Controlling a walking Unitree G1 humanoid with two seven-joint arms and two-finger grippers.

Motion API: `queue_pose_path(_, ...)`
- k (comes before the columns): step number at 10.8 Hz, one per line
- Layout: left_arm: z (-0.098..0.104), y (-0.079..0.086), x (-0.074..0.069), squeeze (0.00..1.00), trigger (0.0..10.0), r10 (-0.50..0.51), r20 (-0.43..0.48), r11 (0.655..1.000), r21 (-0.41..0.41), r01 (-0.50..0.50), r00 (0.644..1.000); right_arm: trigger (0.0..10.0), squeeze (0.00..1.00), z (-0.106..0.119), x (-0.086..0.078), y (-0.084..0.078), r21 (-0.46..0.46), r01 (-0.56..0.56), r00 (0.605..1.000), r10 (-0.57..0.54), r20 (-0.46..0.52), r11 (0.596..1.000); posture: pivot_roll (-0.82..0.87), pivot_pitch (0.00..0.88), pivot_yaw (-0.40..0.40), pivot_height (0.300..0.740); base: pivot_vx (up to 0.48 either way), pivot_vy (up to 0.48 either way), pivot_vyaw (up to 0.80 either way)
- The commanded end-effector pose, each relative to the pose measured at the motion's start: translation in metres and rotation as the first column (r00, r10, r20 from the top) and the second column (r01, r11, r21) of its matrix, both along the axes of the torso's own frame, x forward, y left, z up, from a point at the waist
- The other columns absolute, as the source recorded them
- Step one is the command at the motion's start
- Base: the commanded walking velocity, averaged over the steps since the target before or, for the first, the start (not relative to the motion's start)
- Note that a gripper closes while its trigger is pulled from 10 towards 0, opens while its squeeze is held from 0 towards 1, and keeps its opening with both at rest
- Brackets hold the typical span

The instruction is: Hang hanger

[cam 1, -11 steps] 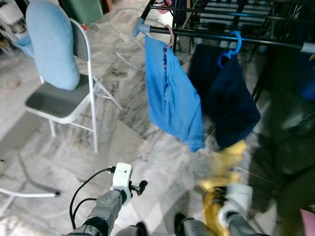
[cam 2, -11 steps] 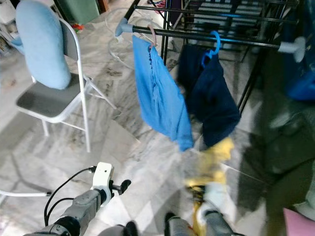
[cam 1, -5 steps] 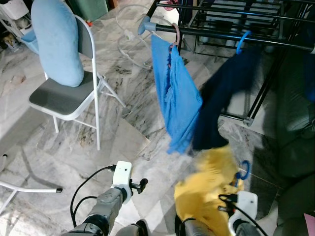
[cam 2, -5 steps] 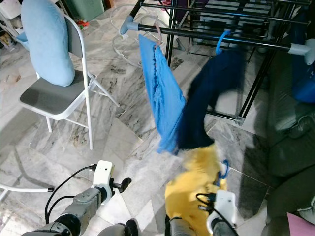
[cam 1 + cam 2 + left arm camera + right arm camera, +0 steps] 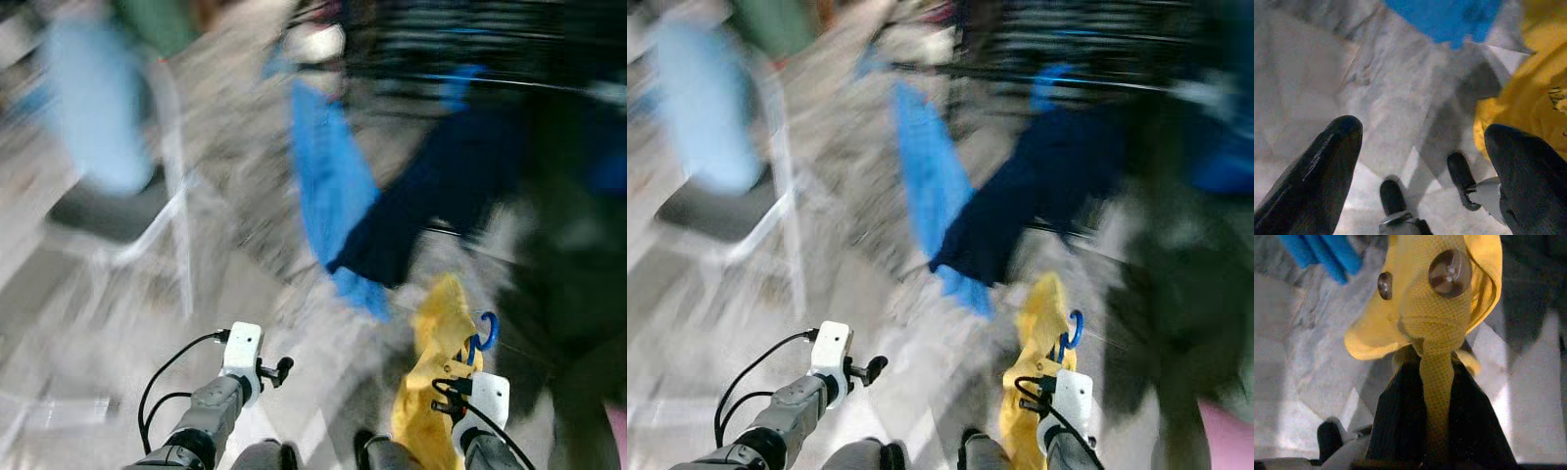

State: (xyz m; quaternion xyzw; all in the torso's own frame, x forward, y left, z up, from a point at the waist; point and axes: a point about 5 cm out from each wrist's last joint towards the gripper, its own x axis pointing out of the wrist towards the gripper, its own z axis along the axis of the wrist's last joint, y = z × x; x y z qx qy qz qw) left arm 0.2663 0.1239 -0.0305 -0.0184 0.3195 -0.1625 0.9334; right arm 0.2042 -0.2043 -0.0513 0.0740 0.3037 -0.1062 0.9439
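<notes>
- Right gripper point(image 5: 468, 377) first, from the left eye view: we've got it low down, clamped on the yellow garment point(image 5: 431, 372), with the blue hanger point(image 5: 480, 335) hook poking up just above our wrist. Everything past our arms is heavily blurred, but the dark drying rack rail point(image 5: 490, 83) sits up and ahead of that gripper, with a bright blue garment point(image 5: 333, 196) and a navy garment point(image 5: 431, 196) already hanging off it. So the hanger has to go up and forward, and our right arm is the one carrying it.
- Left gripper point(image 5: 279, 370) hovers over the marble floor point(image 5: 118, 323), holding nothing. A white folding chair point(image 5: 127, 196) with a pale blue cushion point(image 5: 93, 108) stands off to our left.
- Right eye view: same deal. The hanger's hook point(image 5: 1070, 333) stands roughly upright beside the yellow cloth, well below the rail.
- Left wrist view: our fingers point(image 5: 1317, 181) are spread wide apart with only floor between them; yellow cloth at one edge, blue cloth beyond.
- Right wrist view: fingers point(image 5: 1396, 426) pinched together on a twisted neck of the yellow fabric, two brown buttons point(image 5: 1449, 273) just past the grip. We can't tell whether the hanger's body is inside the pinch too.
</notes>
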Motion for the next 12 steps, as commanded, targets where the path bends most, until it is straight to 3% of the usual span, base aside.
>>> queue_pose_path(1, -0.004, 0.007, -0.005, 0.0, 10.0, 0.0, -0.022, 1.0, 0.023, 0.001, 1.0, 10.0, 0.0, -0.003, -0.004, 0.008, 0.017, -0.007, 1.0, 0.007, -0.008, 1.0, -0.22, 0.191, 0.107, 0.74, 0.0, 0.476, -0.8)
queue_pose_path(5, -0.002, 0.006, -0.003, 0.0, 10.0, -0.021, -0.011, 0.999, 0.026, 0.021, 1.0, 10.0, 0.0, -0.003, -0.003, 0.008, 0.011, -0.011, 1.0, 0.011, -0.01, 1.0, -0.21, 0.187, 0.107, 0.74, 0.0, 0.444, -0.59)
queue_pose_path(9, 0.001, 0.003, -0.002, 0.0, 10.0, -0.047, 0.025, 0.999, -0.014, 0.048, 0.999, 10.0, 0.0, 0.002, 0.003, 0.004, -0.023, 0.003, 1.0, -0.002, 0.023, 1.0, -0.21, 0.187, 0.102, 0.74, 0.0, 0.0, 0.0)
queue_pose_path(10, 0.001, 0.002, -0.002, 0.0, 10.0, -0.051, 0.034, 0.998, -0.024, 0.051, 0.998, 10.0, 0.0, 0.005, 0.004, 0.001, -0.057, 0.011, 0.999, -0.009, 0.044, 0.998, -0.21, 0.188, 0.101, 0.74, 0.0, 0.0, 0.0)
queue_pose_path(12, 0.004, -0.001, -0.001, 0.0, 10.0, -0.051, 0.053, 0.996, -0.066, 0.054, 0.997, 10.0, 0.0, 0.023, 0.007, -0.025, -0.183, 0.135, 0.983, -0.108, 0.15, 0.974, -0.22, 0.197, 0.099, 0.74, 0.289, 0.0, 0.0)
